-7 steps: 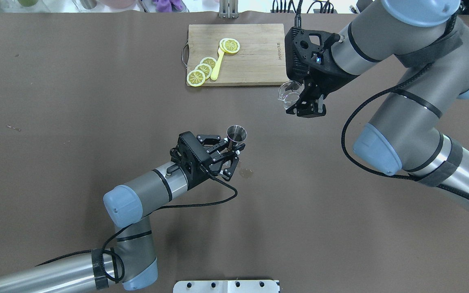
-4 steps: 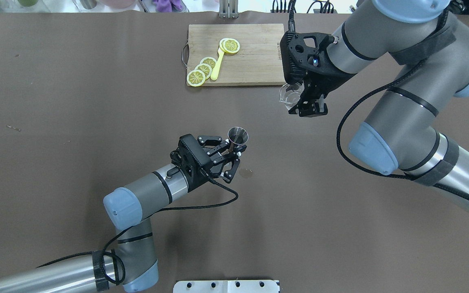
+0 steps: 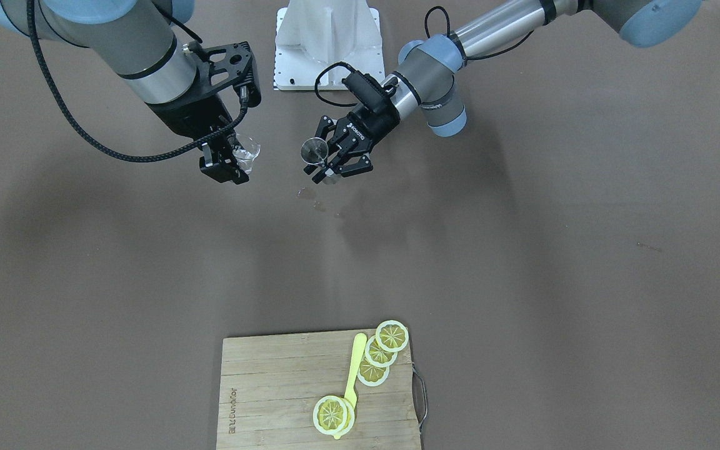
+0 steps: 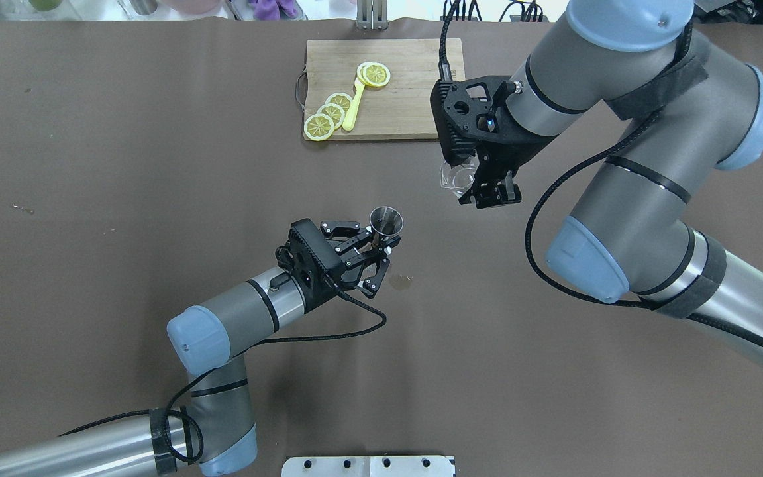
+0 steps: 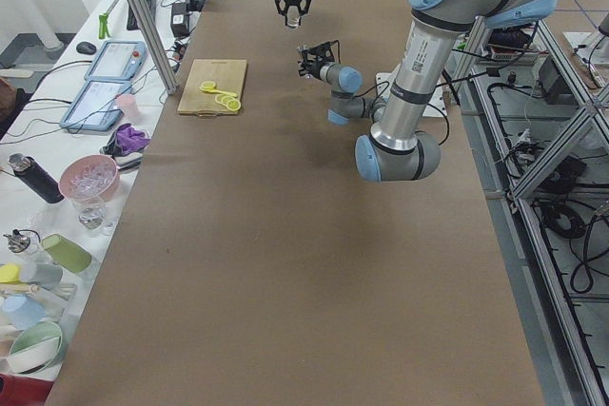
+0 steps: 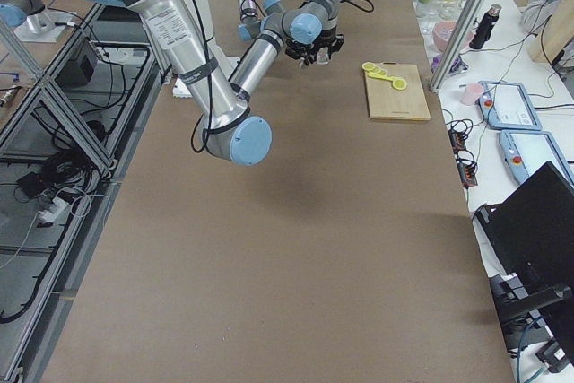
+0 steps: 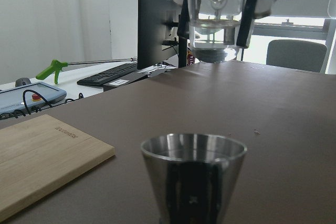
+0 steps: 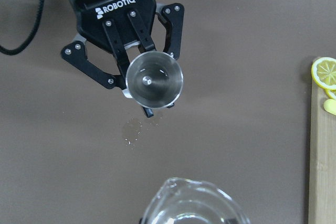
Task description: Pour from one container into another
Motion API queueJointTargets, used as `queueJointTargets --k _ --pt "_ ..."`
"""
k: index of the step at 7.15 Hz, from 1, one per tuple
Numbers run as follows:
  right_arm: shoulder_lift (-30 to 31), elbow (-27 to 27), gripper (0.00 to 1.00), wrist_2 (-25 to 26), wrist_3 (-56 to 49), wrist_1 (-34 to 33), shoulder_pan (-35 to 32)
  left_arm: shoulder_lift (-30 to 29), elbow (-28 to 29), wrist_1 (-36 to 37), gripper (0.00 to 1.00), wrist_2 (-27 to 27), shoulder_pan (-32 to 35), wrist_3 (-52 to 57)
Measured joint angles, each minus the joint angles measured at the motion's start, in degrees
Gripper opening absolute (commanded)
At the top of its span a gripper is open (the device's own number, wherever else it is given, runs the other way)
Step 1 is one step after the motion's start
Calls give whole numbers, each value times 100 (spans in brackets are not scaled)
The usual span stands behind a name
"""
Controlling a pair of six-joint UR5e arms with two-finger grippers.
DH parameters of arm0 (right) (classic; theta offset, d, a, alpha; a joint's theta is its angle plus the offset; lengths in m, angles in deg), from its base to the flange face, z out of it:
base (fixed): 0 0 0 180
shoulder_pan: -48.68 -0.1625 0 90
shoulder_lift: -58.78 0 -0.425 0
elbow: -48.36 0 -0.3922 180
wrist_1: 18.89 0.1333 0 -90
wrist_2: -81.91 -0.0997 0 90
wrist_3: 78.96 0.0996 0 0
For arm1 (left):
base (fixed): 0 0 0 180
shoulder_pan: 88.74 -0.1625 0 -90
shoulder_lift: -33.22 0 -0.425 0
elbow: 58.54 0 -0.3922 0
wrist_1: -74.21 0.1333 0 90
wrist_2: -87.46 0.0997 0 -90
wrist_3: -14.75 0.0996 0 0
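Table [image 4: 90, 278] has a plain brown cover all over. There's a small wet patch [image 4: 400, 282] on it just beside the left gripper [image 4: 380, 252], slightly to its right. A wooden cutting board [image 4: 414, 99] lies flat just past the right gripper [image 4: 487, 195], near the far edge. A little speck of debris [image 4: 22, 209] sits way out to the left gripper's left.

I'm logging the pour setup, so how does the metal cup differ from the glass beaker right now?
The metal cup is opaque steel and cone-shaped; the glass beaker is clear with a pouring spout. The metal cup looks empty, while the glass beaker holds some clear liquid. The left pincer grips the metal cup; the right pincer grips the glass beaker, higher up. Both are upright.
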Motion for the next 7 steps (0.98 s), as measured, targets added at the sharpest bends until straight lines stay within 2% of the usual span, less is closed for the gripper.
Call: queueJointTargets --k 7 --pt "-273 -38 0 258 58 -463 257 -13 -3 -5 0 150 4 152"
